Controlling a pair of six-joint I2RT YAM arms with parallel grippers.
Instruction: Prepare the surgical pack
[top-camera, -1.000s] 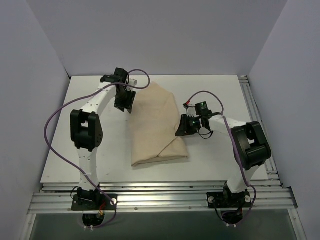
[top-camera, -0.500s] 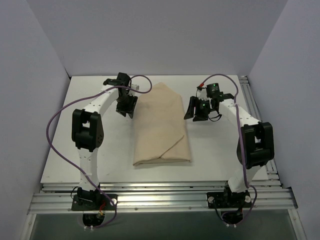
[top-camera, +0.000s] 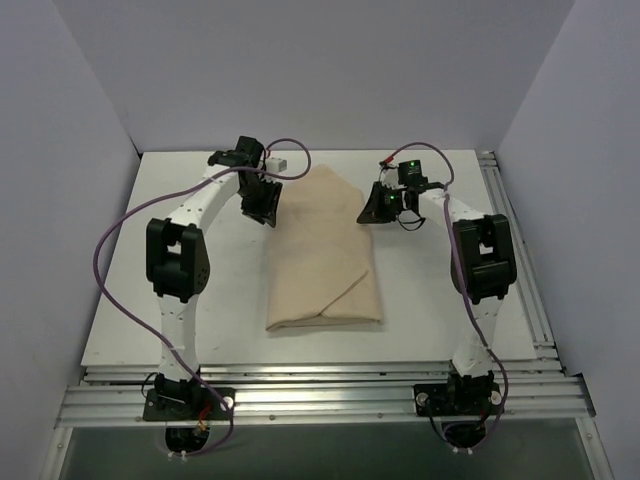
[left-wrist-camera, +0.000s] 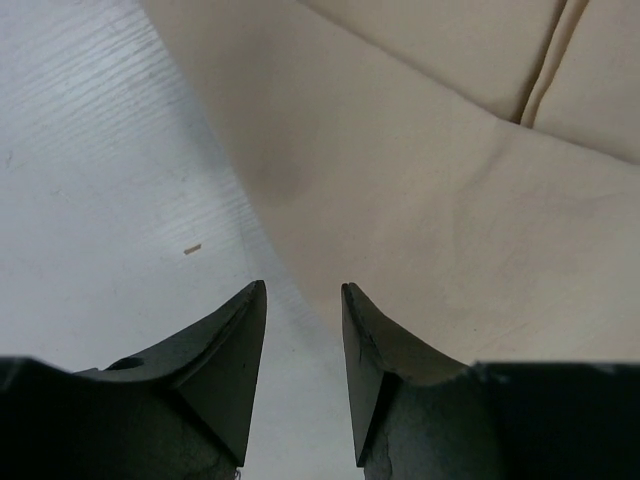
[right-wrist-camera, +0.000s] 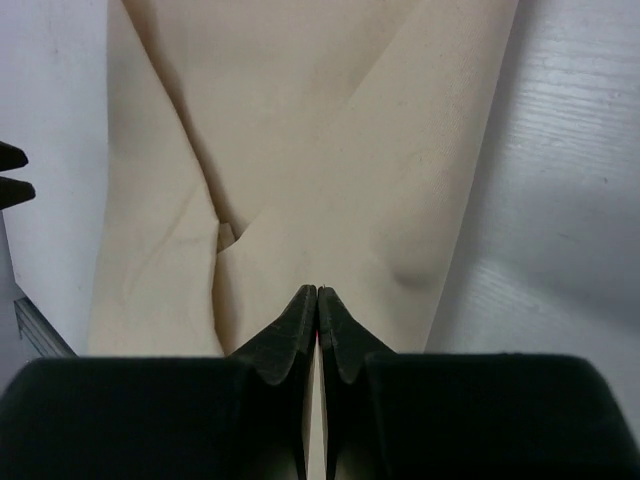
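Left end effector (left-wrist-camera: 303, 290) hovers with its jaws apart and nothing between them, right at the far left edge of the large tan-beige folded cloth bundle (top-camera: 322, 255). That bundle lies in the middle of the white bench (top-camera: 230, 340), its long axis running from the near side to the far side. We see the right end effector (right-wrist-camera: 317, 292) with jaws pressed together, apparently empty, above the bundle's far right edge. We judge both arms equally near; the cloth lies inward from each, between them
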